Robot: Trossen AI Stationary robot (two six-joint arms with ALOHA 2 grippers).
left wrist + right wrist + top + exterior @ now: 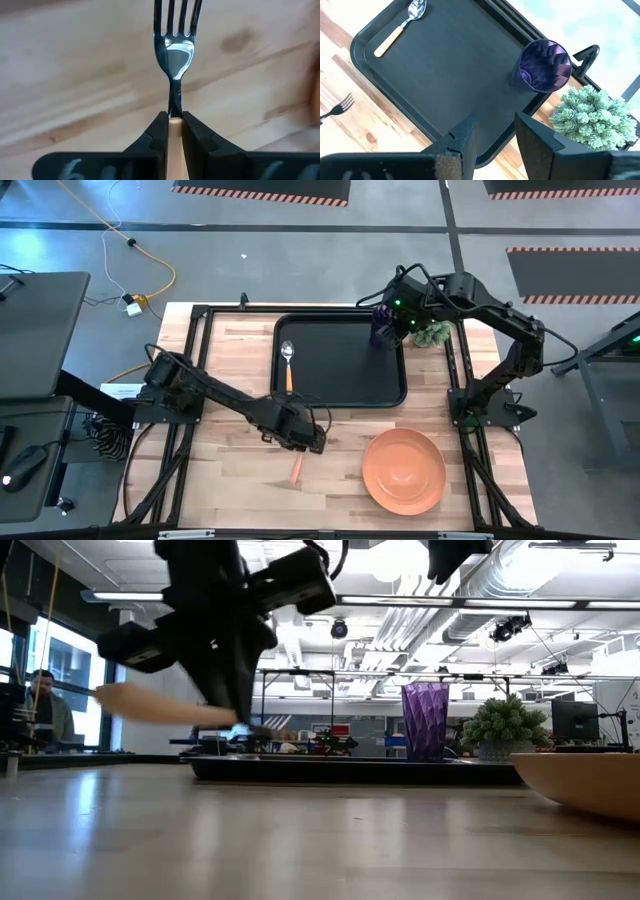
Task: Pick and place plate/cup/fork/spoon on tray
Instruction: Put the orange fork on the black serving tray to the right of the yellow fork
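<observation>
Pinching the fork (174, 45) by its orange handle in my left gripper (174, 131), I'm holding it lifted off the wood near the tray (385, 396), judging it light, stiff, slippery and prone to swivel.

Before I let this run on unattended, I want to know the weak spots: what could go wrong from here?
The left gripper pinches the fork only on its thin orange handle, lifted clear of the table; it could swivel or slip out on the way to the tray.

The spoon already lies along the tray's left edge, so the fork could land on it or knock it.

The right gripper is open, high above the cup; a careless move could tip it.
</observation>
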